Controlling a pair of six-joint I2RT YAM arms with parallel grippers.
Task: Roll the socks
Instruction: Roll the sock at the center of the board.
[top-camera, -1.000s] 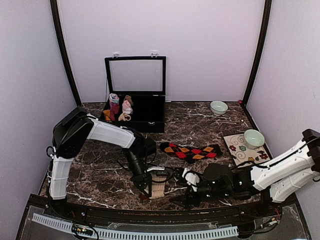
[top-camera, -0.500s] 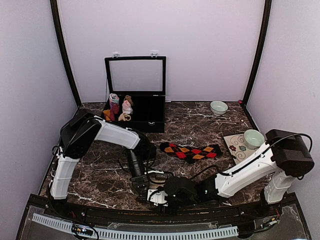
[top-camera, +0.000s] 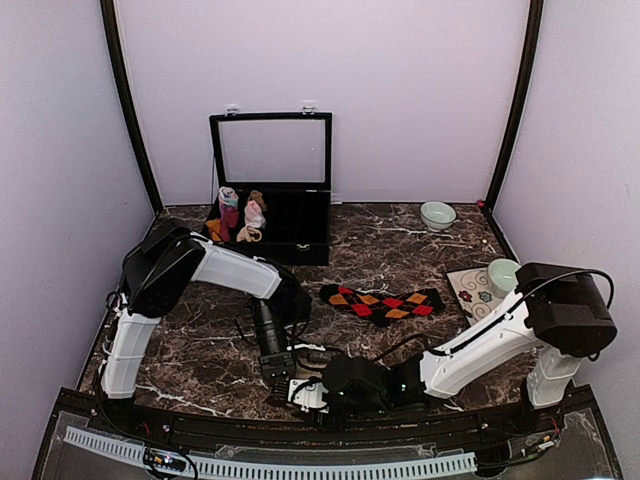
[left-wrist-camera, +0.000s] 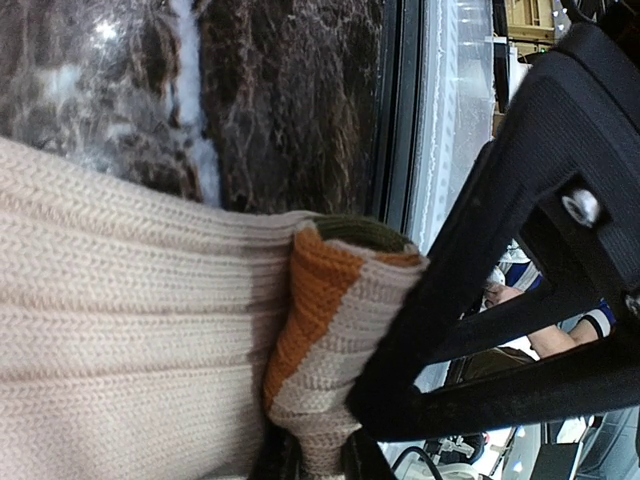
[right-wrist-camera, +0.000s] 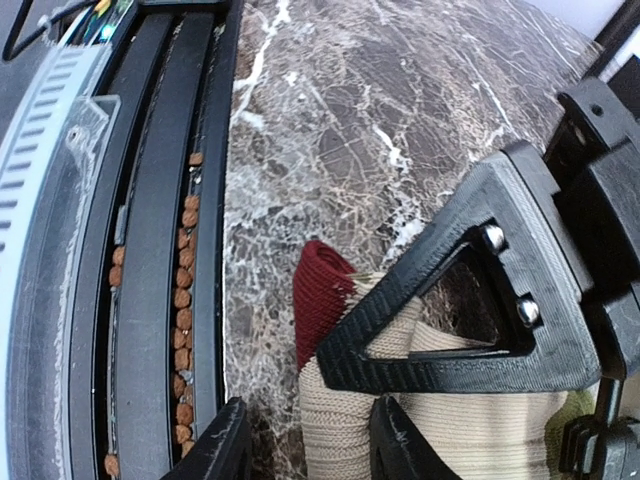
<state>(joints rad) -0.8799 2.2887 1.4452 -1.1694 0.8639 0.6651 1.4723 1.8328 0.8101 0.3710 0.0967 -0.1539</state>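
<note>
The cream striped sock (left-wrist-camera: 120, 330) lies at the near table edge; its orange and green stripes show in the left wrist view. My left gripper (left-wrist-camera: 312, 462) is shut, pinching a fold of it. In the right wrist view the sock (right-wrist-camera: 480, 440) shows its maroon toe (right-wrist-camera: 320, 300). My right gripper (right-wrist-camera: 310, 430) is open and straddles the sock's end, close against the left gripper's finger (right-wrist-camera: 450, 300). In the top view both grippers, left (top-camera: 283, 378) and right (top-camera: 305, 392), hide this sock. A black argyle sock (top-camera: 382, 302) lies flat mid-table.
A black box (top-camera: 290, 240) with its lid up stands at the back, with small sock rolls (top-camera: 240, 215) in it. A bowl (top-camera: 437, 214) sits back right. Another bowl (top-camera: 507, 277) sits on a floral mat (top-camera: 475, 300). The table's black front rail (right-wrist-camera: 150, 250) is right beside the grippers.
My right arm has swung left across the front of the table and brought its gripper against the left gripper at the cream sock. The left gripper shifted slightly nearer the front edge.
</note>
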